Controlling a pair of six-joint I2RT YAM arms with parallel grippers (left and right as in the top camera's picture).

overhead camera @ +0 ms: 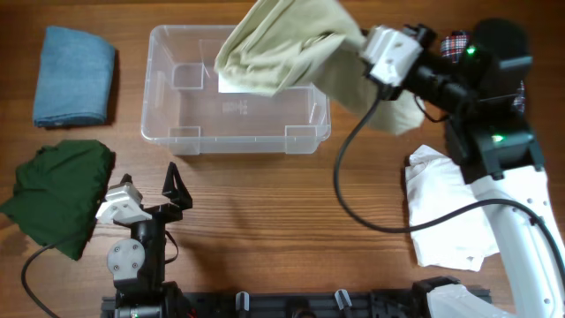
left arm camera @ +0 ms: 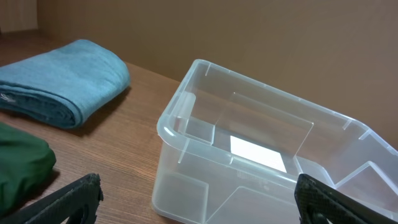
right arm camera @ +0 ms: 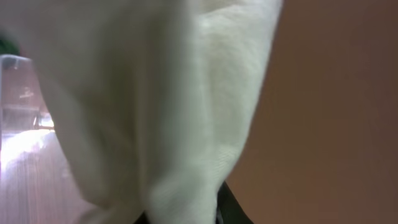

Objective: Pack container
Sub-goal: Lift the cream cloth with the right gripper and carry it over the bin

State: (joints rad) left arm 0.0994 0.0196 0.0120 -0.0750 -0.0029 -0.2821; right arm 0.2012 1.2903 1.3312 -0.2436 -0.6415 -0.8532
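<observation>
A: How does the container (overhead camera: 154, 88) lie?

B: It stands upright on the table (overhead camera: 265, 230), open top up, toward the far side and a little left of centre. In the overhead view its long axis runs left to right.

A: And the left gripper (overhead camera: 150, 184)?

B: It sits at the near edge, just short of the bin and pointing at it. Its fingers (left arm camera: 74, 199) are spread wide with nothing between them; the left wrist view shows the container framed in that gap.

A: The right gripper (overhead camera: 356, 46)?

B: It hangs above the container's far right corner, closed down on a pale green cloth (overhead camera: 282, 44). The fingertips are buried in the fabric. The cloth hangs above the bin's far right part and fills about half of the right wrist view.

A: Is the cloth inside the bin?

B: No; it is held up above the bin. The part of the interior that shows is bare clear plastic with a white label (left arm camera: 258, 154) on the floor.

A: What lies around it?

B: A folded blue towel (overhead camera: 75, 75) to its left, a dark green garment (overhead camera: 57, 194) beside the left gripper, and a white garment (overhead camera: 446, 212) at the right.
</observation>
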